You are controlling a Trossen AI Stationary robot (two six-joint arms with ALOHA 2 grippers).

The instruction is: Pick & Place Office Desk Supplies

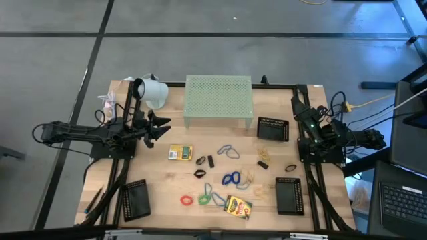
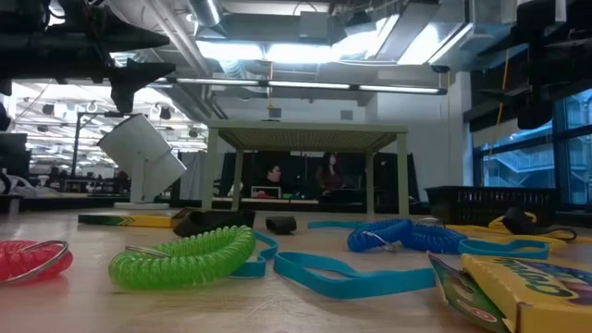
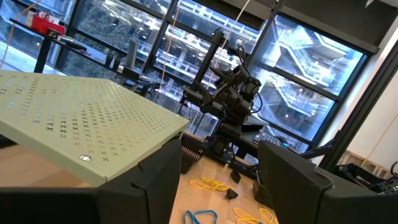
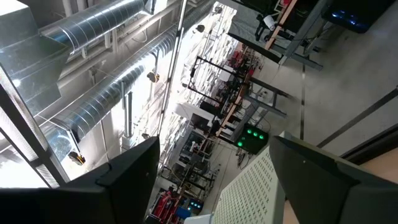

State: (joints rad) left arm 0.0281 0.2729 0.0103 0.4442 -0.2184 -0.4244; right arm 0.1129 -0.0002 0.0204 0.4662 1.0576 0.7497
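Office supplies lie loose on the wooden table: one yellow-and-green crayon box [image 1: 180, 153] left of centre and another [image 1: 238, 207] near the front edge. Among them are blue loops [image 1: 227, 151], a blue coil [image 1: 231, 179], a red loop [image 1: 187, 199], a green coil [image 1: 205, 198] and small black clips [image 1: 201, 161]. My left gripper [image 1: 160, 127] hovers open at the table's left, pointing toward the centre, with nothing between its fingers [image 3: 155, 180]. My right gripper [image 4: 214, 180] stands open, tilted upward, folded back at the table's right edge.
A pale green perforated stand [image 1: 219, 100] stands at the far middle, a white lamp-like object [image 1: 153, 91] at the far left. Black mesh trays sit at far right [image 1: 273, 128], near right [image 1: 289, 195] and near left [image 1: 135, 199]. People sit in the room beyond the table.
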